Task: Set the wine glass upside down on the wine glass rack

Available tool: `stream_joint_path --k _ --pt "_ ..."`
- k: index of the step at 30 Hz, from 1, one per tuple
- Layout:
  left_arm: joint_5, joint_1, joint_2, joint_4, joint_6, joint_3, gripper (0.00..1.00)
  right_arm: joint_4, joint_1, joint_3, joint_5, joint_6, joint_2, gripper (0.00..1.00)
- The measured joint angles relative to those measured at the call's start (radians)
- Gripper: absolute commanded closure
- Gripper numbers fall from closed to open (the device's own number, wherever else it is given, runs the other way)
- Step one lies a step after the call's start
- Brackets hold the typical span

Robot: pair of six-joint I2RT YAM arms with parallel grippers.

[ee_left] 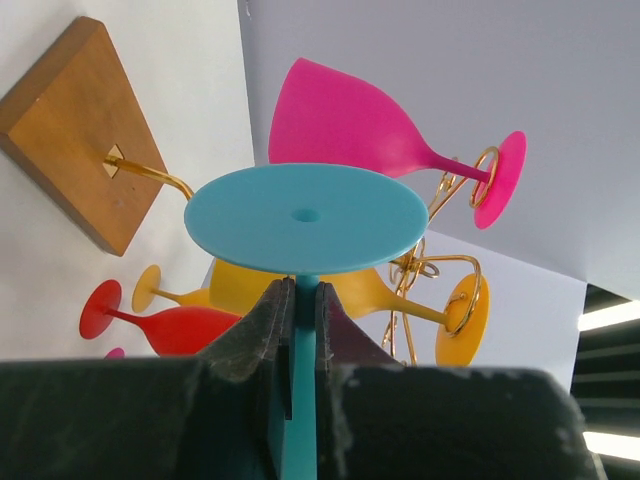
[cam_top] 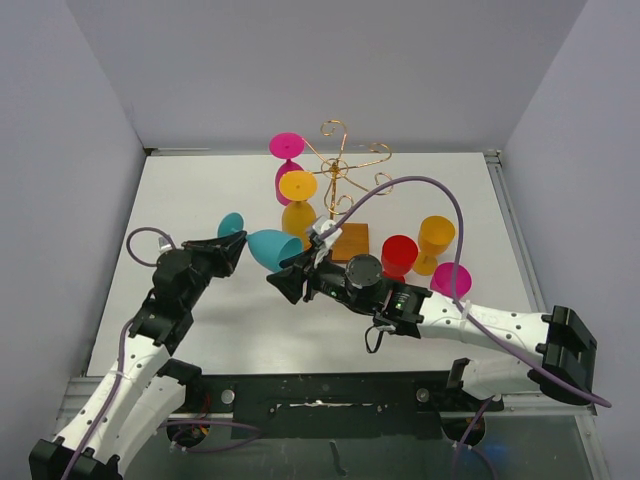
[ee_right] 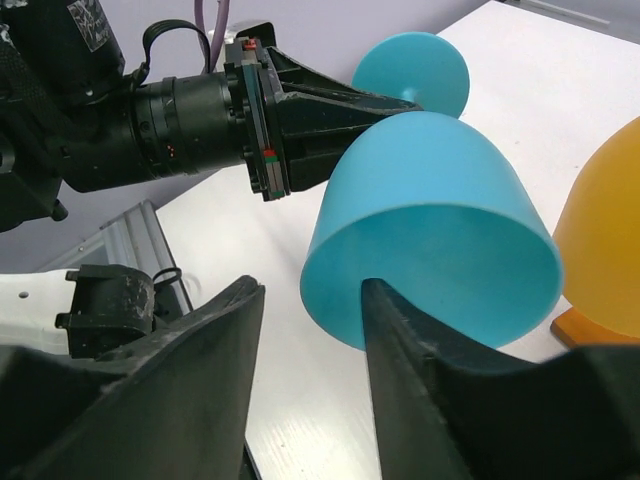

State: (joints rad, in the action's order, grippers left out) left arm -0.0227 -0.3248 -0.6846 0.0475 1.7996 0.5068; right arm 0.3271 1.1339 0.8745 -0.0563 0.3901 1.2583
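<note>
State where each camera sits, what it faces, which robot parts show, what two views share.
Top external: above and behind, looking down at the table; left arm and right arm show.
Left wrist: on the left arm, facing the foot of the teal wine glass and the wine glass rack; left gripper shows.
Right wrist: on the right arm, facing the glass's bowl; right gripper shows.
Shared: both wrists see that glass.

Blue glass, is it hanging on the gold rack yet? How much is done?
Not yet. Done: a pink glass and a yellow glass already hang upside down on the rack. In hand: the left hand pinches the blue glass by its stem, in the air; the right hand is open at its bowl. Left: hooking it upside down on a free arm.
</note>
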Motion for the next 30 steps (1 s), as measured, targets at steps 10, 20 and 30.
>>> stream_joint_path --k 10,20,30 --pt "-0.005 0.026 -0.024 0.0 -0.19 0.029 1.0 -0.14 0.0 0.056 -0.027 0.016 -0.08 0.47" --pt "0.049 0.034 -0.087 -0.007 -0.738 0.203 1.0 -0.299 -0.082 0.195 -0.017 0.096 -0.16 0.44" --pt "0.148 0.034 -0.082 -0.008 -1.181 0.287 1.0 -0.382 -0.197 0.318 0.07 0.241 -0.166 0.43"
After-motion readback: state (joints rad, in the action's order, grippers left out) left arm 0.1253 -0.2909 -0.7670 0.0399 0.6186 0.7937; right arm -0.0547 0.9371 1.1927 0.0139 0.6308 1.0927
